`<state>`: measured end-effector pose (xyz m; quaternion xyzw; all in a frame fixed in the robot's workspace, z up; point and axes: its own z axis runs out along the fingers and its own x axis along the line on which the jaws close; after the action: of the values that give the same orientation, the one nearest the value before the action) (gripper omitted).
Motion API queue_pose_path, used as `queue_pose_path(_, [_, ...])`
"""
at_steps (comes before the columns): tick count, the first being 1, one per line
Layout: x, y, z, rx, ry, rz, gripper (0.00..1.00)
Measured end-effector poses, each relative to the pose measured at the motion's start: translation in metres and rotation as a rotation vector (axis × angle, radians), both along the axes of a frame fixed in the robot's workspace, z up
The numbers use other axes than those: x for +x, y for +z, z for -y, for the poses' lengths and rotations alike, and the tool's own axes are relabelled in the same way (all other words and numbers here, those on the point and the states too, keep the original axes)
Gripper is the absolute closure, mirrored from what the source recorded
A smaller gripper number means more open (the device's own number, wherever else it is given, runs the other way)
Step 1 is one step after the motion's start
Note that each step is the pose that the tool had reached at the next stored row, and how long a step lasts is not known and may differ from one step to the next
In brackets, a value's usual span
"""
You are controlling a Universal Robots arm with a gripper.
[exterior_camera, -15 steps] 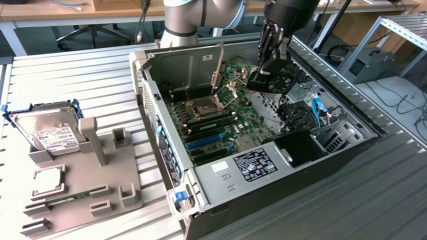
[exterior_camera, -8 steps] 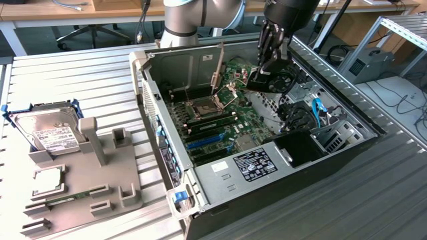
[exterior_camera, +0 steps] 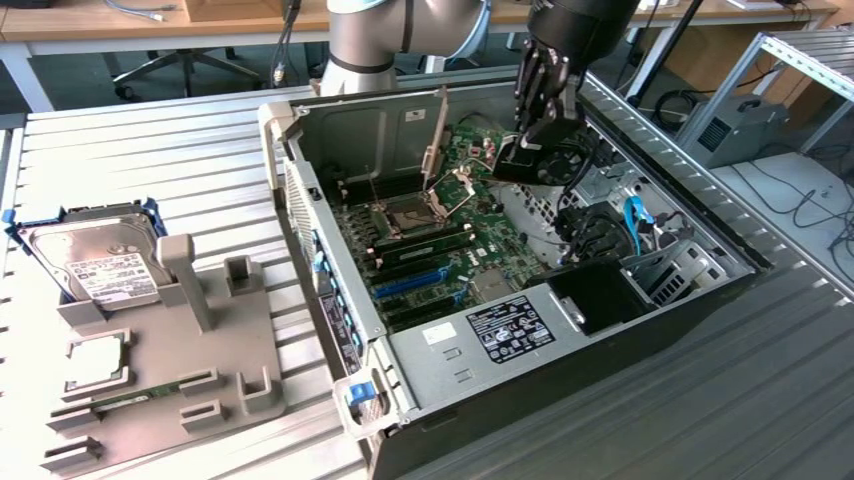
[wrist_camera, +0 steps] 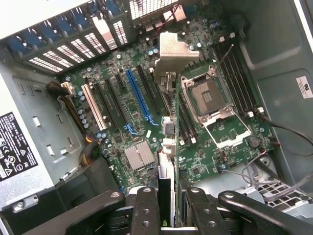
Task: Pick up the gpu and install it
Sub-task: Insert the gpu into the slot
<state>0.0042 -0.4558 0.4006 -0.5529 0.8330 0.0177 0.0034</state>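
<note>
The gpu (wrist_camera: 170, 147) hangs edge-on in the gripper (exterior_camera: 534, 140), held above the open computer case (exterior_camera: 694, 230) and over the motherboard (exterior_camera: 441, 240). In the wrist view its silver end bracket (wrist_camera: 172, 54) juts out ahead of the card, and the thin green board runs back between the black fingers (wrist_camera: 145, 215), which are clamped on the card's rear portion. In the exterior view the black cooler side of the card shows just below the gripper, over the far end of the board near the case's rear wall, well above the slots.

The card looks light and stiff, but fragile: a thin circuit board with a fan and a bare connector edge, so I judge the flat faces near the cooler body the sane place to pinch, as is done here, and not the bracket or the contact edge. Any tilt risks scraping components.

Below it, the blue expansion slot (wrist_camera: 138, 95) lies just to one side of the card's line, with black slots around it and the empty CPU socket (wrist_camera: 206, 94) on the other side. Outside the case, on the tabletop (exterior_camera: 147, 130), a grey holder (exterior_camera: 174, 340) carries a hard drive (exterior_camera: 94, 260) at the exterior view's left.
</note>
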Motion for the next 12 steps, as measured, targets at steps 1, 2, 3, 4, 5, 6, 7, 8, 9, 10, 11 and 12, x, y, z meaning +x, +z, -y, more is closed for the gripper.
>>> queue_pose_path(1, [0.0000,0.0000,0.0000,0.0000,0.003,0.0000,0.74])
queue_pose_path(2, [0.0000,0.0000,0.0000,0.0000,0.006,0.0000,0.74])
queue_pose_path(3, [0.0000,0.0000,0.0000,0.0000,0.011,0.0000,0.74])
queue_pose_path(4, [0.0000,0.0000,0.0000,0.0000,0.015,0.0000,0.74])
queue_pose_path(5, [0.0000,0.0000,0.0000,-0.0001,0.018,0.0000,0.74])
queue_pose_path(6, [0.0000,0.0000,0.0000,-0.0001,0.021,0.0000,0.74])
queue_pose_path(7, [0.0000,0.0000,0.0000,-0.0001,0.023,0.0000,0.74])
queue_pose_path(8, [0.0000,0.0000,0.0000,-0.0001,0.026,0.0000,0.74])
queue_pose_path(9, [0.0000,0.0000,0.0000,0.0000,0.029,0.0000,0.74])
queue_pose_path(10, [0.0000,0.0000,0.0000,-0.0001,0.032,0.0000,0.74])
queue_pose_path(11, [0.0000,0.0000,0.0000,-0.0001,0.035,0.0000,0.74])
queue_pose_path(12, [0.0000,0.0000,0.0000,0.0000,0.038,0.0000,0.74])
